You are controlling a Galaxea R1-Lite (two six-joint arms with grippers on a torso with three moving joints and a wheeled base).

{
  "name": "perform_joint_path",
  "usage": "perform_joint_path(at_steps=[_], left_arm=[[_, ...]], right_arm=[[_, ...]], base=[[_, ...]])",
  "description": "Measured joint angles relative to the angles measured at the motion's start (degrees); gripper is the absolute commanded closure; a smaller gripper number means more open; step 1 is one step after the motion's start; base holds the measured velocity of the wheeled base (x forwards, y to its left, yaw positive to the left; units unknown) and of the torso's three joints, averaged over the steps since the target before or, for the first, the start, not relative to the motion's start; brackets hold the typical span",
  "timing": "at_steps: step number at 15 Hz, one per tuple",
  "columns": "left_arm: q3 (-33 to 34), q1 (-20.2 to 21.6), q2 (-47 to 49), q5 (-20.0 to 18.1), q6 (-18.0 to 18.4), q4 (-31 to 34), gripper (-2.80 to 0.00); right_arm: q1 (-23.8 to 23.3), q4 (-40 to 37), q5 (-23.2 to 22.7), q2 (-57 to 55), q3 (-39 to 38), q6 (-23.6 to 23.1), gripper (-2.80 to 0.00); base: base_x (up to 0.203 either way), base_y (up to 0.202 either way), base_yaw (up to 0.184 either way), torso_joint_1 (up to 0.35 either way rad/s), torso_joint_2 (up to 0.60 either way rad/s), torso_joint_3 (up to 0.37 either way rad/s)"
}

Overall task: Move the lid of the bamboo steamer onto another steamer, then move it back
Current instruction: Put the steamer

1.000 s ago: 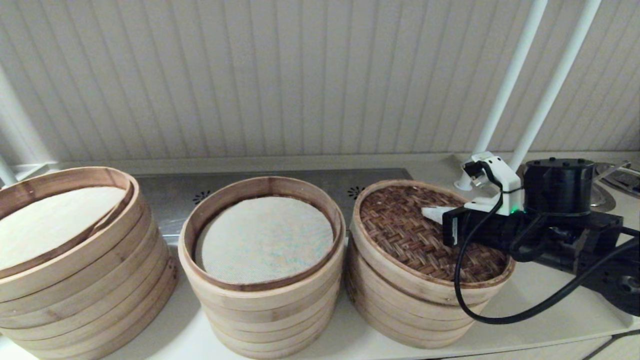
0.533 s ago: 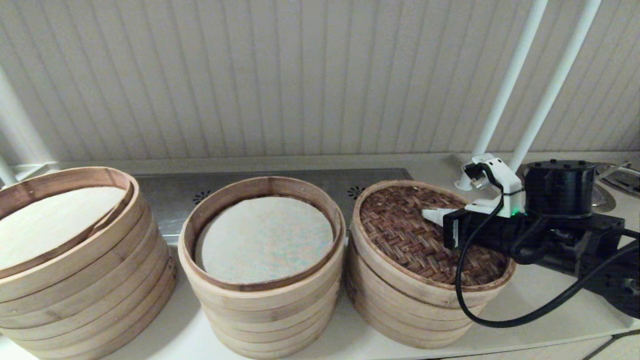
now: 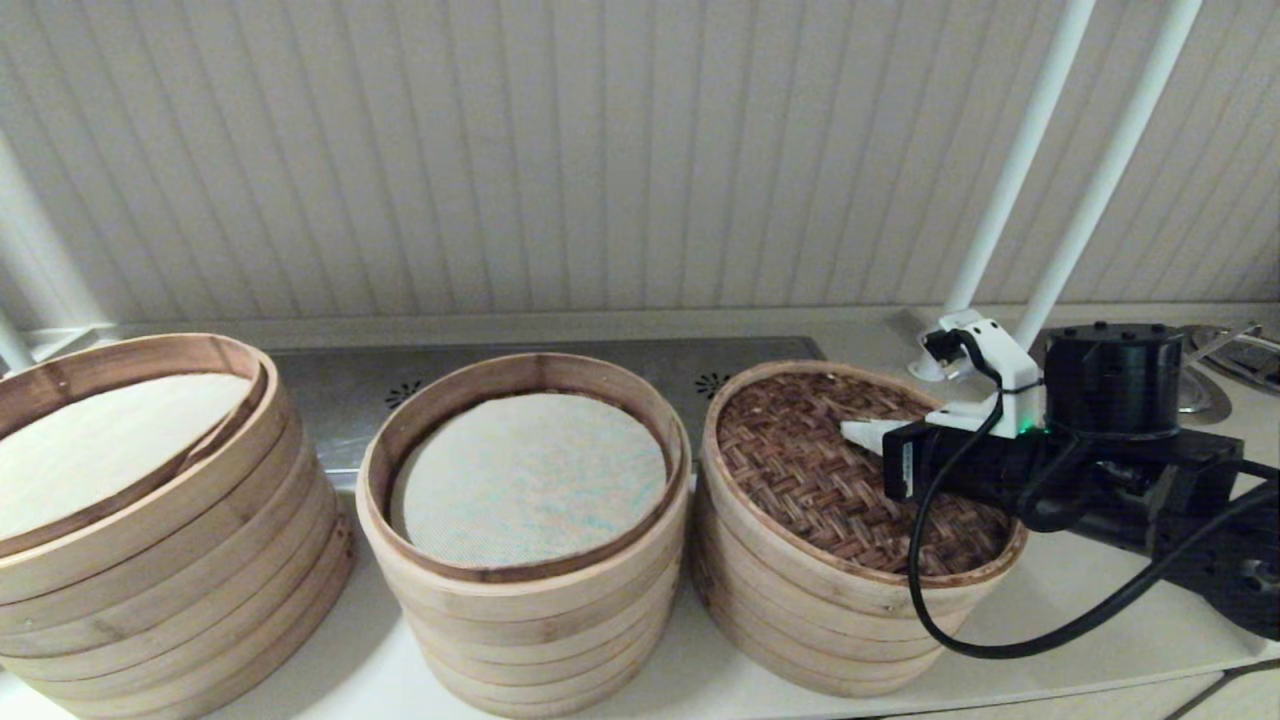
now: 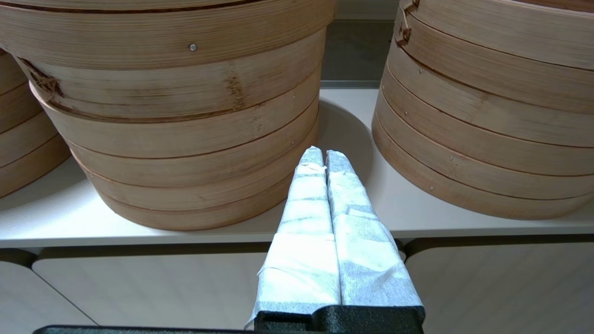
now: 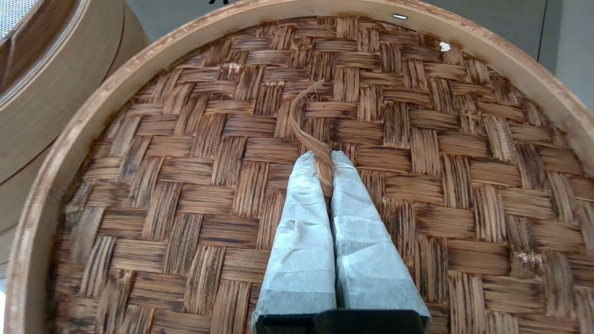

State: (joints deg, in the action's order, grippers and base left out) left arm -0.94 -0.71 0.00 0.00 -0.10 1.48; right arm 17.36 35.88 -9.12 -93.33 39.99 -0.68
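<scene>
1. The bamboo steamer lid (image 3: 840, 480) sits on the steamer stack at the right (image 3: 800, 620), with its woven side up. From these views it looks level and seated on the stack.
2. The right gripper (image 5: 325, 160) is over the middle of the lid. Its wrapped fingers are pressed together on a thin bamboo strip (image 5: 301, 116) that stands up from the weave like a small loop handle.
3. I judge the step is either the first lift or the end of the return; the pictures alone do not decide this.
4. If it is the lift, the next move needs a straight pull upward, then a carry to another steamer (image 3: 525, 480), the middle stack with the flecked liner.
5. The lid is round, so it has no long axis; its flat face points up.
6. The left gripper (image 4: 320, 155) is parked low in front of the counter (image 4: 139, 229), fingers pressed together on nothing.
</scene>
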Motion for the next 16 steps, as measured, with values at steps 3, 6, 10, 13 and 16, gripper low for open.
perform_joint_path(at_steps=[3, 6, 10, 13, 16], left_arm=[[0.00, 0.00, 0.00, 0.00, 0.02, 0.00, 0.00], [0.04, 0.00, 0.00, 0.00, 0.02, -0.02, 0.00], [0.04, 0.00, 0.00, 0.00, 0.02, -0.05, 0.00], [0.04, 0.00, 0.00, -0.02, 0.07, -0.02, 0.00], [0.04, 0.00, 0.00, -0.02, 0.02, 0.00, 0.00]], right_arm=[[0.13, -0.22, 0.07, -0.13, -0.05, -0.07, 0.00], [0.16, -0.23, 0.06, -0.61, 0.01, -0.13, 0.00], [0.63, -0.41, 0.22, -0.96, 1.27, -0.09, 0.00], [0.70, -0.24, 0.20, -1.18, 1.38, -0.09, 0.00], [0.72, -0.18, 0.22, -1.23, 1.00, -0.09, 0.00]], base=[[0.000, 0.000, 0.000, 0.000, 0.00, 0.000], [0.000, 0.000, 0.000, 0.000, 0.00, 0.000], [0.000, 0.000, 0.000, 0.000, 0.00, 0.000], [0.000, 0.000, 0.000, 0.000, 0.00, 0.000], [0.000, 0.000, 0.000, 0.000, 0.00, 0.000]])
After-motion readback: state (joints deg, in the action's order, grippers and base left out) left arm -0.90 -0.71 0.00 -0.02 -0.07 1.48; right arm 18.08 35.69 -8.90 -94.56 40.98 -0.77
